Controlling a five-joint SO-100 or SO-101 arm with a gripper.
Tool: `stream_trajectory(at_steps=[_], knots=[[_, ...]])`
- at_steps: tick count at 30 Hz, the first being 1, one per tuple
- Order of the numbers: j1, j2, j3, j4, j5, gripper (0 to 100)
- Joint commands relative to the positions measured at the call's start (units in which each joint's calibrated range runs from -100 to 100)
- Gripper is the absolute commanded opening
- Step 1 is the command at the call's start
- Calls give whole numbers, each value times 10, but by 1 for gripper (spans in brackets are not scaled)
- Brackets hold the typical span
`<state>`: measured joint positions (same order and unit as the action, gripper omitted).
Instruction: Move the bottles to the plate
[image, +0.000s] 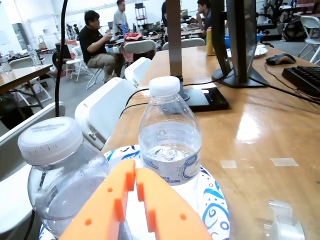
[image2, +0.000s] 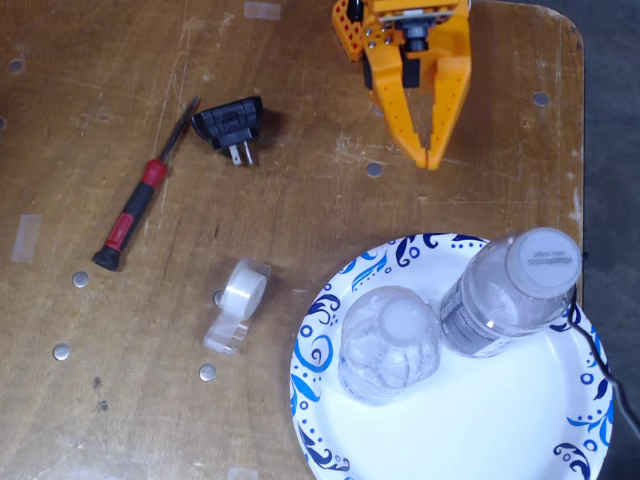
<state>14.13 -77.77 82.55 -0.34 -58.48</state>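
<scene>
Two clear water bottles stand upright on the white paper plate (image2: 470, 430) with the blue swirl rim. In the fixed view one bottle (image2: 390, 342) is at the plate's left middle and the other (image2: 510, 295) at its upper right, close together. In the wrist view one bottle (image: 170, 145) is in the centre and the other (image: 55, 175) is near at the left, both on the plate (image: 216, 200). My orange gripper (image2: 432, 160) is shut and empty, above the bare table, apart from the plate. It shows at the bottom of the wrist view (image: 135, 175).
A clear tape roll (image2: 240, 295) lies left of the plate and also shows in the wrist view (image: 282, 227). A red-handled screwdriver (image2: 135, 210) and a black plug adapter (image2: 232, 125) lie further left. The table's edge runs along the right. A monitor stand (image: 240, 45) stands beyond.
</scene>
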Motion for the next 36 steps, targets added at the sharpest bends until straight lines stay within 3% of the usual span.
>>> stream_trajectory(at_steps=[1,9,14,22,32,36], knots=[[26,-77,41,1,1,1],[84,-213,146,17,2,1],[82,-208,164,23,2,1],[84,-209,165,144,1,1],[78,-205,165,157,1,1],[87,-209,165,210,1,1]])
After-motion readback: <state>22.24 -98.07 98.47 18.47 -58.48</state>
